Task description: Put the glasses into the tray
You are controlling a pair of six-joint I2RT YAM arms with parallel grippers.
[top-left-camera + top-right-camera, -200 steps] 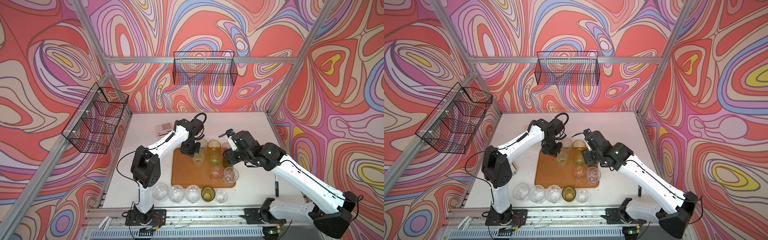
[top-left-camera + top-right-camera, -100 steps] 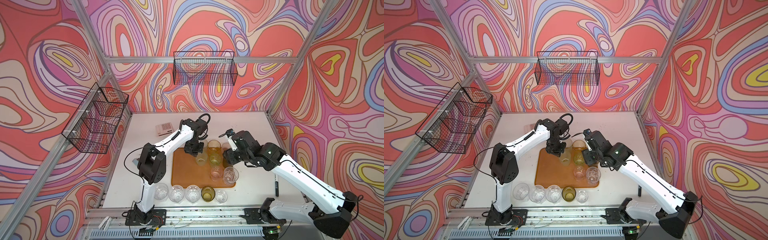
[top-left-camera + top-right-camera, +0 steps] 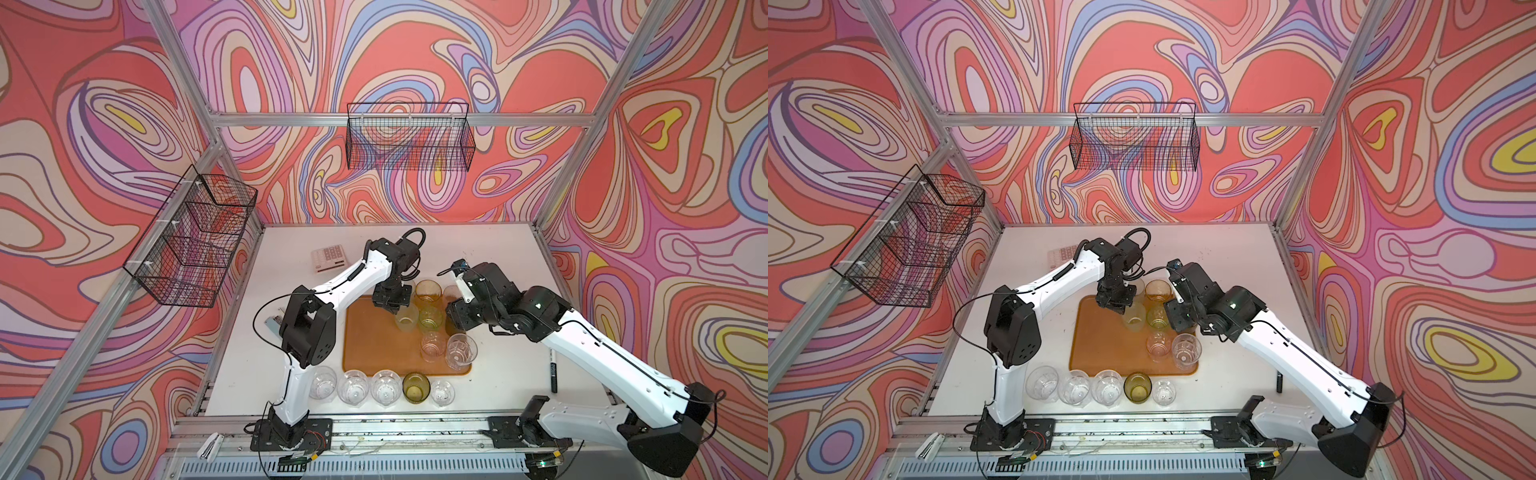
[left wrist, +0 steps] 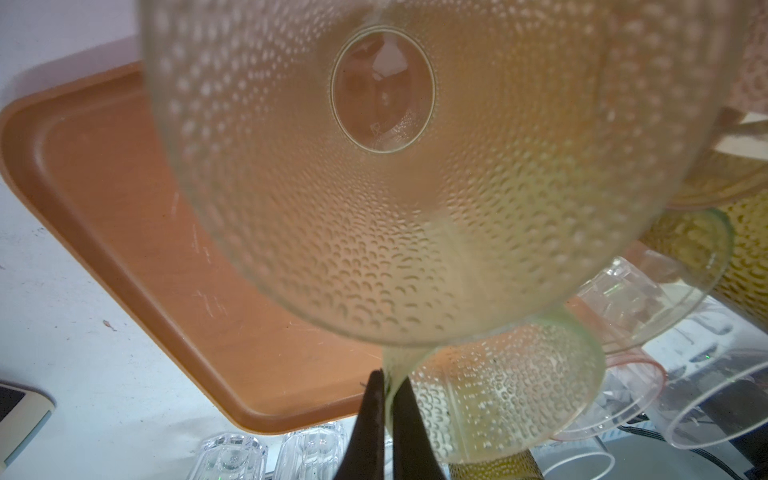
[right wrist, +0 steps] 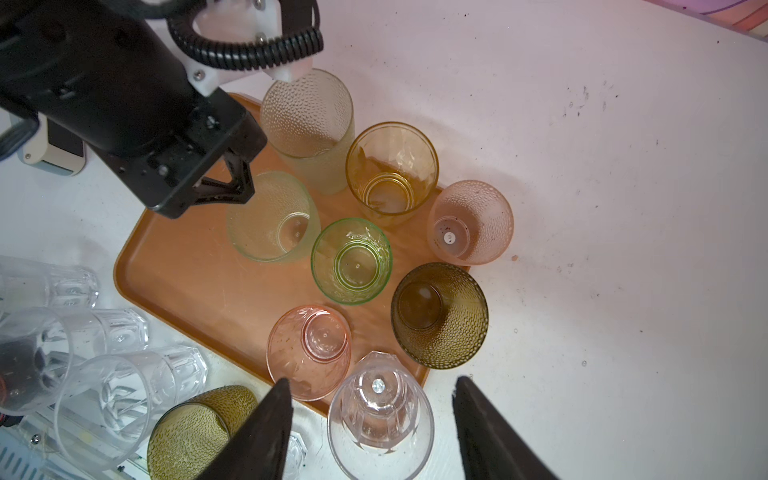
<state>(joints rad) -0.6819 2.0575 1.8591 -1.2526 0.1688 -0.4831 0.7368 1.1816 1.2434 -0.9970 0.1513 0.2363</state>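
Two arms meet over the tray (image 3: pixel 374 336) at frame centre in both top views. Left gripper (image 5: pixel 239 183) is pinched shut on the rim of a pale green dimpled glass (image 5: pixel 272 218), at the tray's upper part; in the left wrist view its dark fingers (image 4: pixel 374 419) clamp the thin wall w/ another glass filling most of the frame. Right gripper (image 5: pixel 370 419) hangs w/ jaws apart, nothing between them, over the tray's right edge beside a clear faceted glass (image 5: pixel 380 409). Crowding the pale glass: a tall frosted glass (image 5: pixel 309 124) just above it, a bright green glass (image 5: pixel 352 261) just to its right, an amber glass (image 5: pixel 391 166) near. Pink dimpled glass (image 5: pixel 469 222) and olive glass (image 5: pixel 439 313) sit at the tray's right rim; whether on or off it I can't tell. Smooth pink glass (image 5: pixel 308 351) is on the tray. Below the tray, off it, a row of clear glasses (image 3: pixel 353 386) plus one olive tumbler (image 3: pixel 415 386) along the table's (image 3: pixel 291 241) lower edge. Calculator (image 3: pixel 329 257) upper left of tray, black marker (image 3: pixel 553 374) to the right.
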